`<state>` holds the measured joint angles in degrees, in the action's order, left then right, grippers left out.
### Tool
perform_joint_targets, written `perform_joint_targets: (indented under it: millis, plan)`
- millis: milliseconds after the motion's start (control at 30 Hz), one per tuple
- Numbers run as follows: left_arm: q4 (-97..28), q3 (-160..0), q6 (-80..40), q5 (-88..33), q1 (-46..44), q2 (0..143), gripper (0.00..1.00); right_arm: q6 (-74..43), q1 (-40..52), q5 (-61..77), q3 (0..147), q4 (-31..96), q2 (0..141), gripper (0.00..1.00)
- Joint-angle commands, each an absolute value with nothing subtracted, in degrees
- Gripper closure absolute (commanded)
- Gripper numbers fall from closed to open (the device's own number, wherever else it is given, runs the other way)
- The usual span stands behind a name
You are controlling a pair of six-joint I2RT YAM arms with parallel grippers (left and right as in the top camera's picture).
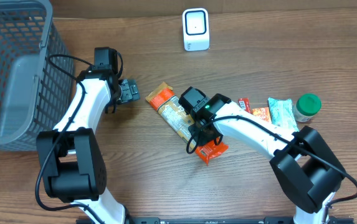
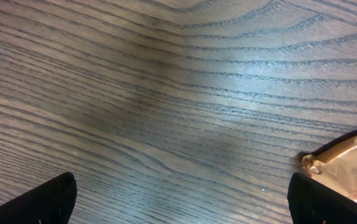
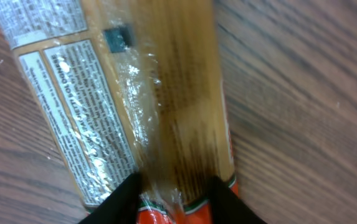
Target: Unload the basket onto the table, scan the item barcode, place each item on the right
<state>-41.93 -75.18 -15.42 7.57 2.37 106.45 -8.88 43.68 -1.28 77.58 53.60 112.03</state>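
Fingers [image 3: 113,205] tight against cracker packet [image 3: 134,93] edges

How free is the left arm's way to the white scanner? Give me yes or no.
Probably yes. The left tool hangs open and empty, and only bare table lies between it and the white scanner; the snack pack sits off to the side.

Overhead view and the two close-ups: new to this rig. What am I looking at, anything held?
Two white robot arms work at a wooden table. The overhead picture looks down from above; the other two come from cameras on each wrist. On the table: a grey basket, a white scanner, a long snack packet, wrapped bars and a green-lidded jar. The right arm's fingers are closed on the packet's orange end. The left arm's fingers stand open over bare wood, holding nothing.
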Motion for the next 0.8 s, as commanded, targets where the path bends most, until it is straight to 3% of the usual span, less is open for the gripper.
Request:
perform_joint_targets:
  millis: [0, 300, 367, 767]
  plan:
    - [-41.7, -76.2, -14.8, 8.3, 2.6, 105.6, 0.0, -10.9, 43.3, -1.4, 76.0, 55.9, 112.3, 0.78]
    - [-41.7, -76.2, -14.8, 8.3, 2.6, 105.6, 0.0, -12.4, 43.4, -2.6, 76.1, 60.2, 109.7, 0.77]
    - [-41.7, -76.2, -14.8, 8.3, 2.6, 105.6, 0.0, -12.4, 43.4, -3.8, 76.6, 59.7, 107.8, 0.67]
    - [-41.7, -76.2, -14.8, 8.3, 2.6, 105.6, 0.0, -15.0, 46.4, 0.1, 80.2, 56.9, 104.9, 0.5]
